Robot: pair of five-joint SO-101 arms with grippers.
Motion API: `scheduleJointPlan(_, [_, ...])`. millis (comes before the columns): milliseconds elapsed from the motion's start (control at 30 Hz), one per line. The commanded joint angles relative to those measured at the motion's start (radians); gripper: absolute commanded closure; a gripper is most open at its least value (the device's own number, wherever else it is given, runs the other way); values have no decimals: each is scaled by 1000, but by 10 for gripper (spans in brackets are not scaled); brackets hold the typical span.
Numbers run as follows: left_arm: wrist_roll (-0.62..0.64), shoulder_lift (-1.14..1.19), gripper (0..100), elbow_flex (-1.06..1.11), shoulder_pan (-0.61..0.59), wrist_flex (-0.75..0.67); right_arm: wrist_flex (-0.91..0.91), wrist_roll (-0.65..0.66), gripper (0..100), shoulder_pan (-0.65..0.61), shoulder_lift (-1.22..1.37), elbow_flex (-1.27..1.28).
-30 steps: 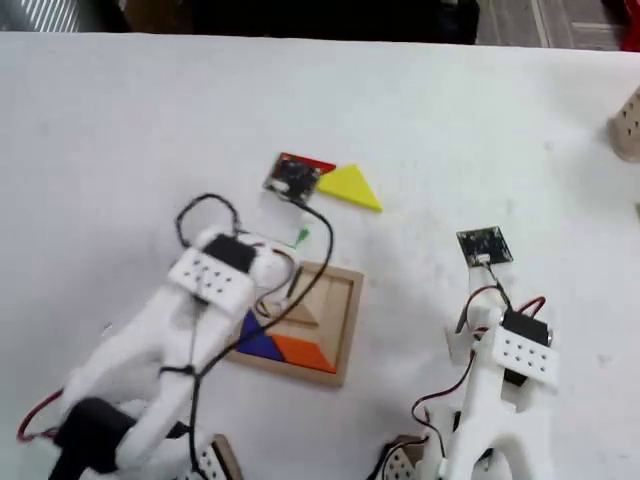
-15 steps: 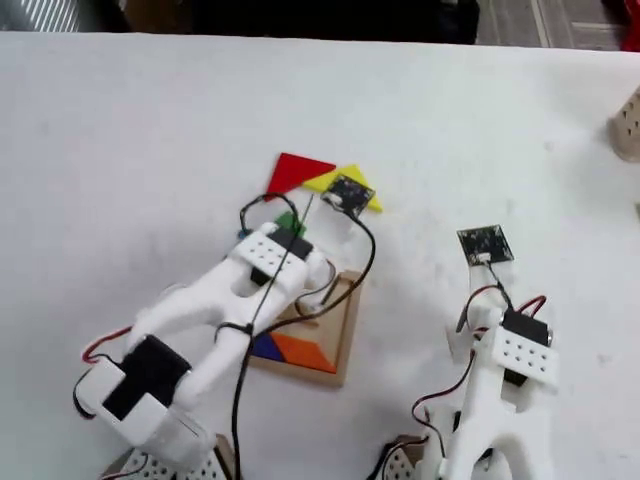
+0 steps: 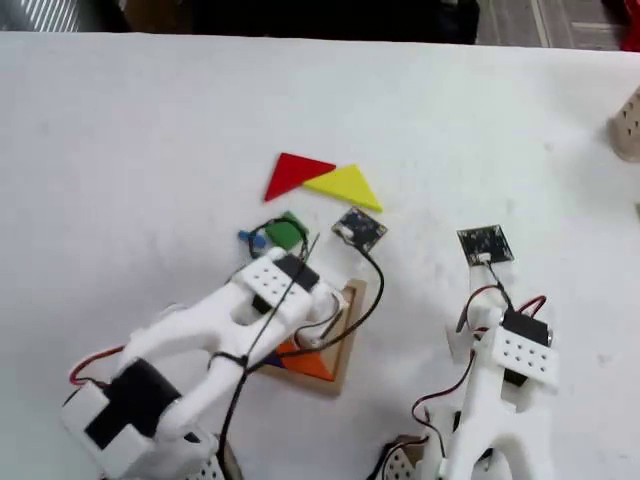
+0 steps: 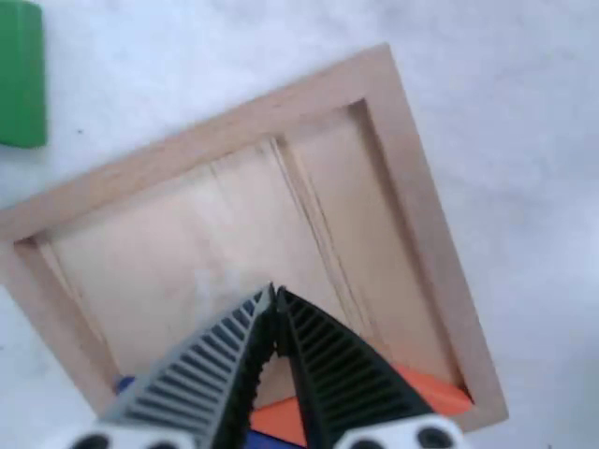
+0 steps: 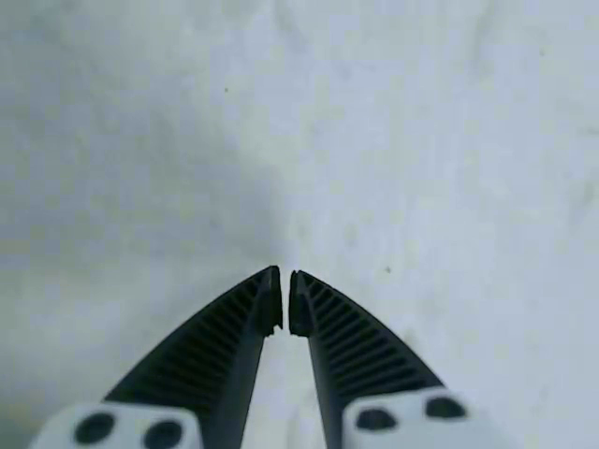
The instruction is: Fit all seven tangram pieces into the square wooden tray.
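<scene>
The left gripper [image 4: 276, 304], jaws closed and empty, hangs over the bare floor of the wooden tray [image 4: 412, 187], lower centre in the high view; 1 orange piece [image 3: 310, 365] lies at the tray's lower edge.

Wooden tray [image 3: 346, 352] mostly under the left arm [image 3: 215, 320]; green piece [image 4: 21, 75] cropped at edge.

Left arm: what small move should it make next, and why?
Probably swing the left arm from over the tray toward the green piece: its jaws are shut and empty, and that loose piece lies nearest, just beside the tray.
</scene>
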Motion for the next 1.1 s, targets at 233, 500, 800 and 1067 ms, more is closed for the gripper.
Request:
scheduleJointPlan(233, [-2,-130,976,17,-65,-26,-35,15,981,4,-15,-2])
scheduleJointPlan(500, [-2,-139,976,5,-117,-68,-35,15,981,4,-15,0])
scheduleJointPlan(800, [-2,-130,977,17,36,-95,-35,15,981,4,-15,0])
scheduleJointPlan(1067, [-3,-130,977,107,19,-92,-35,15,981,4,-16,0])
